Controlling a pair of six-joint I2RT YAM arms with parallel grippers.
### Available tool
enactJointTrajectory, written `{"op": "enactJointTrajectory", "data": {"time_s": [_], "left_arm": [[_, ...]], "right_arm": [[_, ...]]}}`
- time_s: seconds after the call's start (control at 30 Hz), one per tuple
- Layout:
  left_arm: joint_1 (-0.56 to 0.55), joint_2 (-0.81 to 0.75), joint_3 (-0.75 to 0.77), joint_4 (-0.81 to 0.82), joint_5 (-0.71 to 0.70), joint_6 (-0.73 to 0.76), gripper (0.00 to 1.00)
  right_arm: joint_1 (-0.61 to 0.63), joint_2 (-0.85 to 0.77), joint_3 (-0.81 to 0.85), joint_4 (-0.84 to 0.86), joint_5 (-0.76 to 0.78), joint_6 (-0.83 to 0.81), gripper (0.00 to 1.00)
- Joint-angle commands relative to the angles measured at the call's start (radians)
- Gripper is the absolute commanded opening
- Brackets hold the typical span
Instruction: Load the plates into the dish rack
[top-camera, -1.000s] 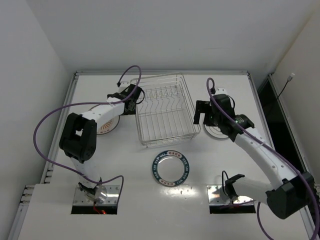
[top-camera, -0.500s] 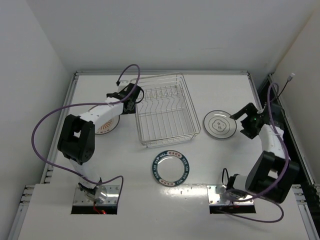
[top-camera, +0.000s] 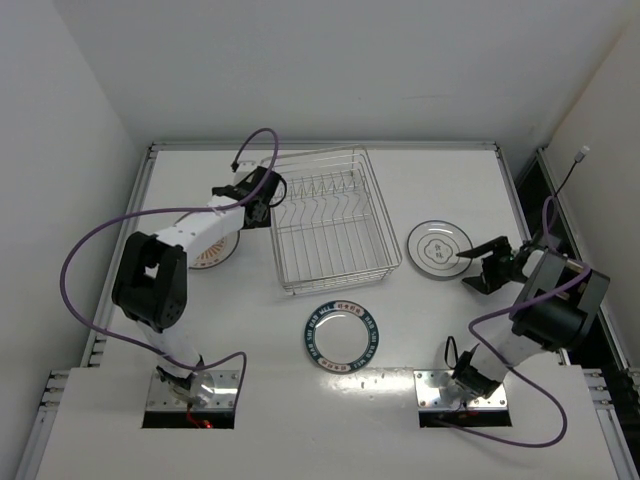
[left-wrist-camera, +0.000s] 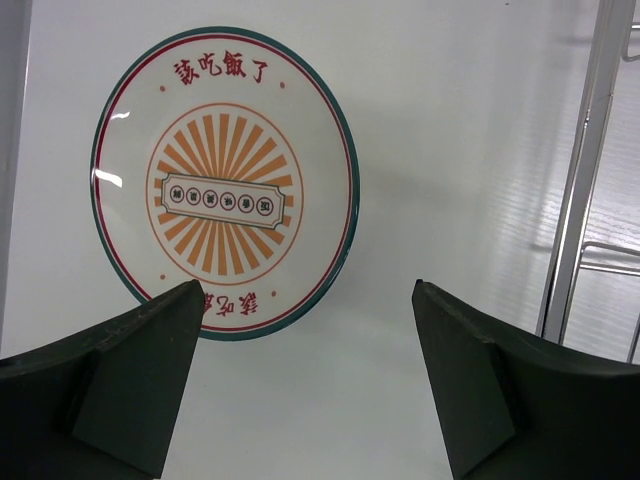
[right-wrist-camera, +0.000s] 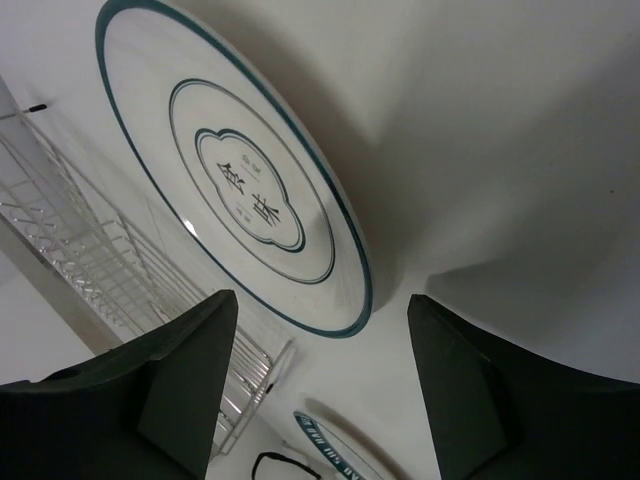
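All three plates flat on the table (top-camera: 450, 180), both pincers spread with nothing in them

Top view: the dish rack (top-camera: 330, 225) sits mid-table. The sunburst plate (top-camera: 210, 258) is left of it, half under the left arm, the whitish plate (top-camera: 436, 248) is right of it, and the teal-rimmed plate (top-camera: 343, 336) is in front. The left gripper (top-camera: 262, 205) hangs by the rack's left wall, and the right gripper (top-camera: 478, 265) is just beside the whitish plate. Left wrist: fingers wide apart, sunburst plate below, rack wire on the right. Right wrist: jaws parted, whitish plate's rim showing between them, rack beyond.
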Motion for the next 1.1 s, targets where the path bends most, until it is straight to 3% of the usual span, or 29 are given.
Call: {"op": "enactJointTrajectory", "data": {"time_s": [0.0,0.4,0.5,0.53,0.6,0.83,0.93,1.07], "left_arm": [[-0.006,-0.05,0.003,0.018,-0.001,0.003,0.83],[-0.006,-0.06,-0.006,0.018,0.008,0.003,0.83],[-0.006,-0.06,-0.006,0.027,0.008,0.003,0.83],[-0.006,-0.06,-0.006,0.027,0.017,0.003,0.83],[-0.006,-0.049,0.016,0.007,0.017,-0.008,0.83],[-0.072,-0.104,0.146,-0.123,-0.086,-0.163,0.83],[-0.168,-0.197,0.063,-0.095,-0.188,-0.276,0.83],[-0.271,-0.277,-0.087,0.007,-0.34,-0.283,0.83]], "right_arm": [[-0.001,0.056,0.048,0.038,-0.018,0.013,0.65],[0.069,0.179,0.149,0.049,0.015,0.013,0.41],[0.089,0.193,0.162,0.049,0.015,0.013,0.2],[0.089,0.193,0.162,0.049,0.015,0.022,0.08],[0.089,0.183,0.153,0.06,0.015,0.022,0.0],[0.112,-0.13,0.162,-0.029,0.122,-0.063,0.0],[0.164,-0.319,0.244,-0.099,0.215,-0.073,0.0],[0.304,-0.396,0.437,-0.174,0.369,-0.131,0.0]]}}
